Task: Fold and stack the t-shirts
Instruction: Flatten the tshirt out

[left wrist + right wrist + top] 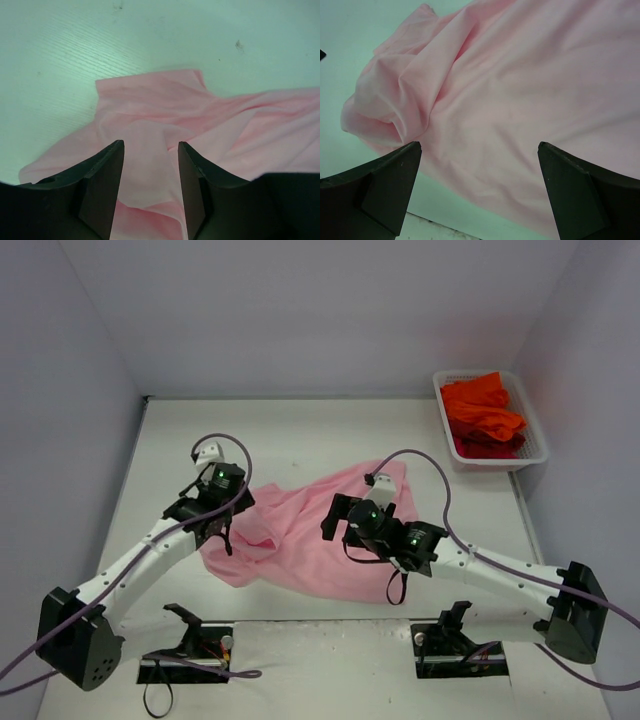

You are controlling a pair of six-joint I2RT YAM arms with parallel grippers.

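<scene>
- L arm: stretches out from its base at the near-left corner. Elbow low, wrist bent over, so my left claw [220,532] points down at the left edge of the pink tee [300,545].
- Left claw [150,145] state: fingers partway apart w/ a clear gap btwn them and pink cloth showing through it. Nothing pinched afaict, though I can't tell if the tips touch the fabric.
- R arm: comes in from the near-right corner, forearm low over the table [300,430], wrist turned toward the middle. My right claw [336,517] sits over the tee's right half.
- Right claw [480,150] state: spread wide, fingers far apart, only the shirt below them. Gripping nothing.
- Where the shirt is: roughly mid-table btwn the two arms, lying crumpled, not flat.
- Fabric: thin, soft, plain light pink, matte.
- Left wrist cam: the pink tee [165,110] has a squared-off flap on the far side and long soft creases running off to one side.
- Right wrist cam: the pink tee [520,90] is a smooth broad panel, w/ a bunched lump of deep folds at its edge.
- Orange-red tees [483,415]: heaped in the white mesh basket [497,464] at the far-right corner, well apart from both claws.
- My fingers: black, hard-looking, wedge shaped w/ flat inner faces.
- Purple cables [430,465] loop off each wrist.
</scene>
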